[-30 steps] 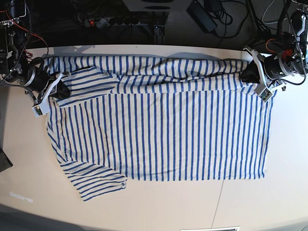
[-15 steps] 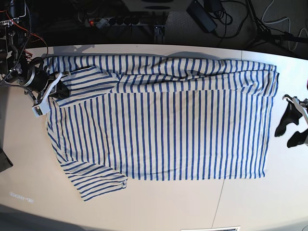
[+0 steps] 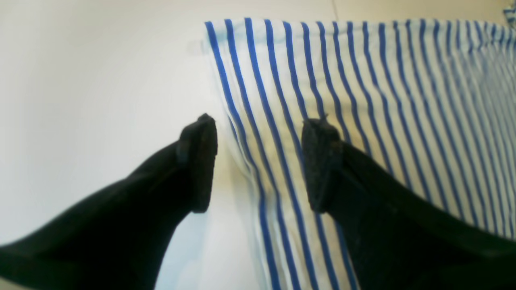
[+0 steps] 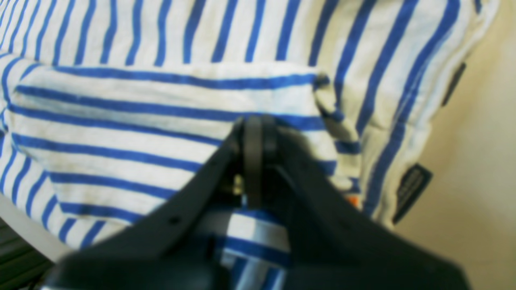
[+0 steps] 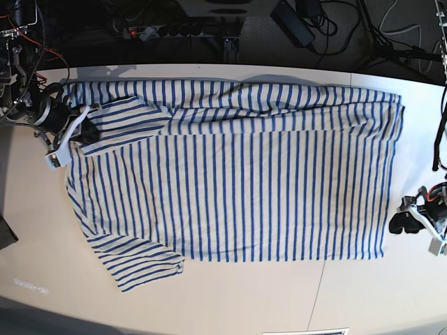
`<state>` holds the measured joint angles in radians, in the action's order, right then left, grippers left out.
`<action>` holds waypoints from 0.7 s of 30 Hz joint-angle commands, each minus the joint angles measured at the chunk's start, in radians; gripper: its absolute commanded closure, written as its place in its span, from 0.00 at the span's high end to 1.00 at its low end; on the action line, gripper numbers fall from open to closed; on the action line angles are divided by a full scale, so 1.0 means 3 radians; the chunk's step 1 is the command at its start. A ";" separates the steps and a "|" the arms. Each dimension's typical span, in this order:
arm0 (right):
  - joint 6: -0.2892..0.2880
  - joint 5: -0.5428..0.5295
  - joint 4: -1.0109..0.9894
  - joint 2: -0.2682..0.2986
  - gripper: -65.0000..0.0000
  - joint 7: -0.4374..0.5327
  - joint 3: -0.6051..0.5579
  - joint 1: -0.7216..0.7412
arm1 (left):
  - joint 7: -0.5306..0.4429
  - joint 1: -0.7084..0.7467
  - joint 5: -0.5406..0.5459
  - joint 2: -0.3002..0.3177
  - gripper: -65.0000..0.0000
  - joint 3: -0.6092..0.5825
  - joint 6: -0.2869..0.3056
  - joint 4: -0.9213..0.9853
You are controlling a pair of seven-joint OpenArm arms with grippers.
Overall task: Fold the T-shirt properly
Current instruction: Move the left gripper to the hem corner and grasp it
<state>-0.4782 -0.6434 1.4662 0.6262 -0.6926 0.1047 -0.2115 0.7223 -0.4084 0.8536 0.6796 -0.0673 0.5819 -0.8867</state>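
The T-shirt (image 5: 244,188), white with thin blue stripes, lies spread on the table (image 5: 279,300), with its far long edge folded over. My right gripper (image 5: 84,131) is at its upper left and shut on a folded sleeve layer (image 4: 169,104). Its closed tips (image 4: 254,125) pinch the cloth. Dark tags (image 4: 411,189) and an orange mark (image 4: 354,200) show beside it. My left gripper (image 5: 398,222) is open at the shirt's lower right edge. In the left wrist view it (image 3: 260,161) straddles the shirt's edge (image 3: 242,153), with one finger (image 3: 322,161) over the cloth and the other over the table.
A power strip (image 5: 181,29) and cables lie on the dark floor behind the table's far edge. A black object (image 5: 4,234) sits at the left edge. A thin seam (image 5: 321,283) runs across the table's near part.
My left gripper let go of the shirt's upper right corner, opened and moved down along the right edge to the lower right. The released corner lies flat. The right gripper stayed shut on the sleeve.
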 commanded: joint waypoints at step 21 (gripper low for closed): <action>-0.0224 0.0116 0.0000 0.0065 0.00 -0.0123 0.0018 -0.0008 | -0.0205 -0.0977 -0.0005 -0.0449 0.56 0.0025 0.0029 0.1940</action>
<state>-0.4782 -0.6430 1.4670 0.6262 -0.6922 0.1051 -0.2131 0.6472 -0.6765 0.8593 0.5396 -0.0593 0.5808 -0.2996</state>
